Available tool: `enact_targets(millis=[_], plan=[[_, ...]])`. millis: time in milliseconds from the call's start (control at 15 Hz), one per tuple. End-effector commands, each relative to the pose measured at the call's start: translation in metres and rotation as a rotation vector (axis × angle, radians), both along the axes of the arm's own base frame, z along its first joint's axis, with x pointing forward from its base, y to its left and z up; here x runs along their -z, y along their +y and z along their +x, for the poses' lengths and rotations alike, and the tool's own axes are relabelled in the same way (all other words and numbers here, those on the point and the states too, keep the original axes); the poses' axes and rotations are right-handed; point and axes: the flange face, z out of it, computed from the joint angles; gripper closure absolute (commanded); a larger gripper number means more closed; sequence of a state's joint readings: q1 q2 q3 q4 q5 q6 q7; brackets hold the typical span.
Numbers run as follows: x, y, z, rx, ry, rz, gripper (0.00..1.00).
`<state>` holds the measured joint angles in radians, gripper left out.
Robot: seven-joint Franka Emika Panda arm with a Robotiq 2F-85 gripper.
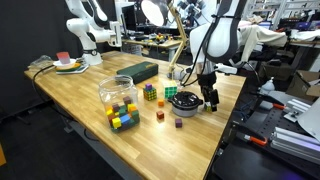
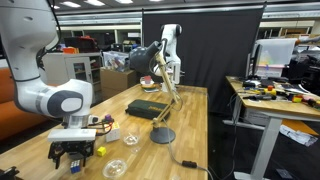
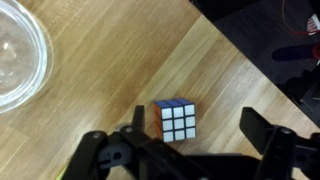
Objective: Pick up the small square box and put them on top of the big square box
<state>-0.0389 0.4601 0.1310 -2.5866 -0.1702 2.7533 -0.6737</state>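
A small Rubik's cube (image 3: 175,121) with a white face up sits on the wooden table. My gripper (image 3: 195,130) is open and hovers right above it, with the cube near the left finger and apart from the right one. In both exterior views the gripper (image 1: 208,100) (image 2: 72,155) hangs low over the table near its edge, and this cube shows under it in the second. The flat dark green box (image 1: 140,71) (image 2: 147,108) lies farther along the table, well away from the gripper.
A clear glass bowl (image 3: 15,60) (image 1: 185,102) stands close beside the gripper. Two more Rubik's cubes (image 1: 150,92) (image 1: 170,92), small loose cubes (image 1: 159,116) (image 1: 179,123) and a clear jar of coloured cubes (image 1: 119,100) are nearby. A desk lamp base (image 2: 162,135) stands mid-table.
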Motion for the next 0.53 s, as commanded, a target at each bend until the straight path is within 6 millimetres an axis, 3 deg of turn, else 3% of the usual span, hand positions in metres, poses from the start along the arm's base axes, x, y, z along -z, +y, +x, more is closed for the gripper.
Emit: enact_targets(millis=[0,133,467], plan=[[0.0027,0.0016,0.0022,0.009,0.002,0.042,0.29],[0.0017,0.002,0.002,0.013,-0.002,0.043,0.38],[0.0018,-0.0067,0.0024,0.031,-0.006,0.036,0.73]])
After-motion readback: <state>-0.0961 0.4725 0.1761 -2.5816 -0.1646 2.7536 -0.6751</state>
